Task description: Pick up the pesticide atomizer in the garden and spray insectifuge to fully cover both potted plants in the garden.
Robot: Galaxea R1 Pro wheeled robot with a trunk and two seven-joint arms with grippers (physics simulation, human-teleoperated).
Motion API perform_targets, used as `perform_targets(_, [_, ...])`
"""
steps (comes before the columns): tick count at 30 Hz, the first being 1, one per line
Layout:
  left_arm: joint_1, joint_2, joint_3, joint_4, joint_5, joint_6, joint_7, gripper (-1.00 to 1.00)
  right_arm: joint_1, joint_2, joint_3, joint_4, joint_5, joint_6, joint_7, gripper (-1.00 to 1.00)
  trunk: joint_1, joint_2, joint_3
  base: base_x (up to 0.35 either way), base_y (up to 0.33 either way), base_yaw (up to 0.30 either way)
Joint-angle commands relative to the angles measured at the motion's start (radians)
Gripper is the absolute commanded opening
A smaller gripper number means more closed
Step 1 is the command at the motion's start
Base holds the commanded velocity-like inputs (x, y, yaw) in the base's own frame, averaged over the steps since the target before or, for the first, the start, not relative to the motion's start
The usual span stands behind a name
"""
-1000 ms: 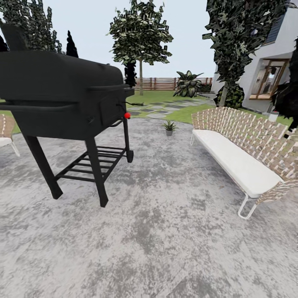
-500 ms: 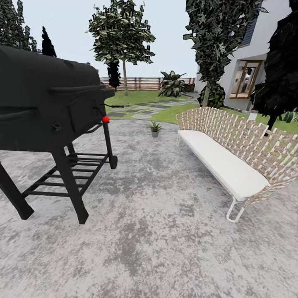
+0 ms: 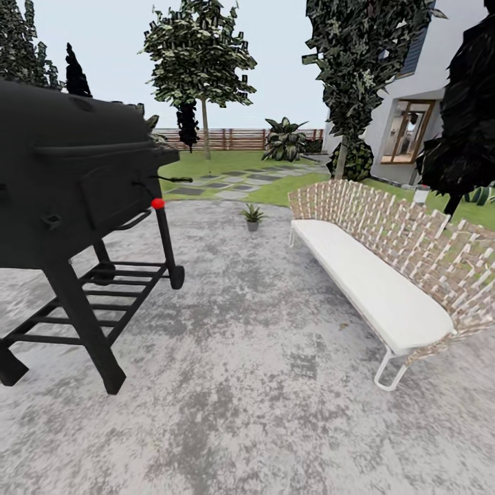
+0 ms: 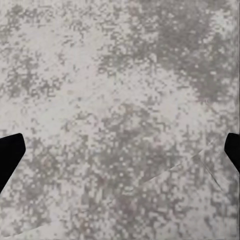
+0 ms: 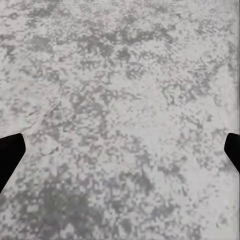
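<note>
A big black barbecue smoker (image 3: 75,179) stands on the left of the mottled grey stone paving (image 3: 261,385), with a slatted lower shelf (image 3: 96,302), a small wheel (image 3: 177,276) and a red knob (image 3: 158,203) at its far corner. Across the paving on the right sits a long bench (image 3: 385,275) with a woven tan back, a white seat cushion and a white wire frame. Beyond it rises a white house (image 3: 440,103) with a wood-framed window (image 3: 405,141). Tall dark-leaved trees (image 3: 199,55) stand behind, and a large broad-leaved shrub (image 3: 285,139) grows near the far end. The sky is pale grey
</note>
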Motion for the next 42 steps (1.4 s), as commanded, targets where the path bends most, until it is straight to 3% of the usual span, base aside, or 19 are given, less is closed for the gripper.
perform_targets(1, [-0.001, 0.000, 0.005, 0.001, -0.001, -0.003, -0.001, 1.00, -0.001, 0.000, 0.000, 0.001, 0.001, -0.003, -0.002, 1.00, 0.000, 0.000, -0.001, 0.328, -0.109, 0.000])
perform_targets(42, [0.001, 0.000, 0.005, 0.001, -0.001, -0.004, -0.001, 1.00, -0.001, 0.002, -0.005, 0.001, 0.000, -0.003, -0.004, 1.00, 0.000, 0.000, -0.001, 0.337, -0.024, 0.000])
